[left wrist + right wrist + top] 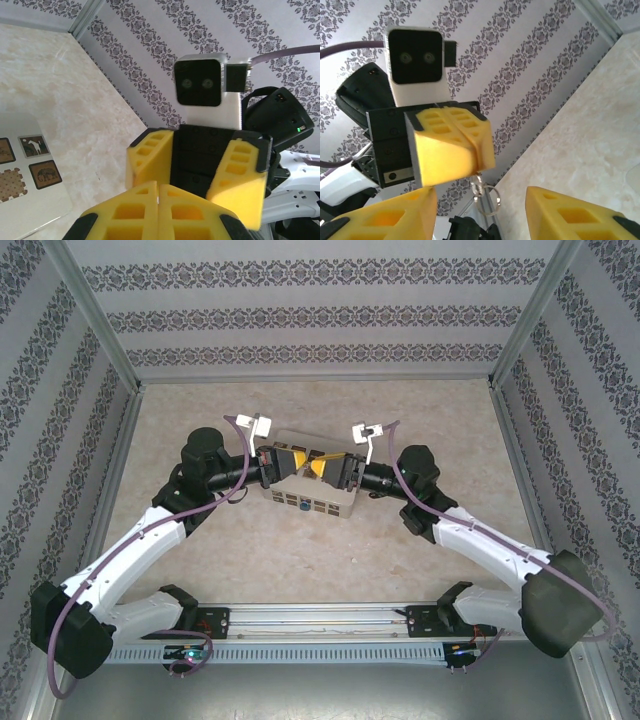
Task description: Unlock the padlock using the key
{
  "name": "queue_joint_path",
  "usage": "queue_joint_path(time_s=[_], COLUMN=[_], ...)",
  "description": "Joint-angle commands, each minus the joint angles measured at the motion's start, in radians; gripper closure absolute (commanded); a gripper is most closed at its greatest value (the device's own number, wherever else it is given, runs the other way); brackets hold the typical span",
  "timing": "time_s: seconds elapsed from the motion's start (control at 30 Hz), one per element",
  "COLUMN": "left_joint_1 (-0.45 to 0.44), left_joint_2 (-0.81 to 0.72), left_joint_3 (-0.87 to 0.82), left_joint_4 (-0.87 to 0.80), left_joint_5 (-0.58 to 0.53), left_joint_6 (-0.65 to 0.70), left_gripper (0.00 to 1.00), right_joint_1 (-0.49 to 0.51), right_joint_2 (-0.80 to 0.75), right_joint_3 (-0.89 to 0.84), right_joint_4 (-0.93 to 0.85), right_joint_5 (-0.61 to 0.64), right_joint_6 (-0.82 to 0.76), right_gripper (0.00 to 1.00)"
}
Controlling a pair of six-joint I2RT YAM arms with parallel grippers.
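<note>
My left gripper [296,462] [159,192] is shut, its yellow fingers pressed together. In the right wrist view a small silver key [478,181] sticks out from between the left gripper's [479,161] closed tips, and a thin key ring [496,201] hangs from it. My right gripper [319,468] [481,210] faces it tip to tip with its jaws apart and nothing between them; the key dangles just above that gap. Both hover over the cream patterned box [330,504]. A tiny blue spot on the box's near side looks like the padlock [302,507], too small to read.
The box [20,200] with brown animal tiles lies on the marbled table [400,410] at the middle. Patterned walls close in the back and both sides. The right wrist camera [200,85] sits close in front of the left one.
</note>
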Motion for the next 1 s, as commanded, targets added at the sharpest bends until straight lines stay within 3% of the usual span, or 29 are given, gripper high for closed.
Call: queue_joint_path(time_s=[0.0,0.4,0.7,0.97], left_joint_1=[0.007,0.007,0.006,0.006], left_joint_2=[-0.002,-0.006,-0.011,-0.013], left_joint_3=[0.021,0.02,0.018,0.013], left_joint_4=[0.082,0.071,0.063,0.061], left_joint_5=[0.018,0.023,0.029,0.028], left_joint_6=[0.007,0.018,0.025,0.029], left_gripper=[1.0,1.0,1.0,1.0], right_joint_1=[0.017,0.038,0.02,0.02], right_joint_2=[0.023,0.06,0.041,0.043], right_joint_3=[0.035,0.07,0.066,0.068], right_joint_4=[0.06,0.066,0.057,0.048], right_joint_5=[-0.044,-0.038,-0.031,-0.036], right_joint_6=[0.016,0.011,0.008,0.007], right_gripper=[0.53,0.64,0.63,0.8])
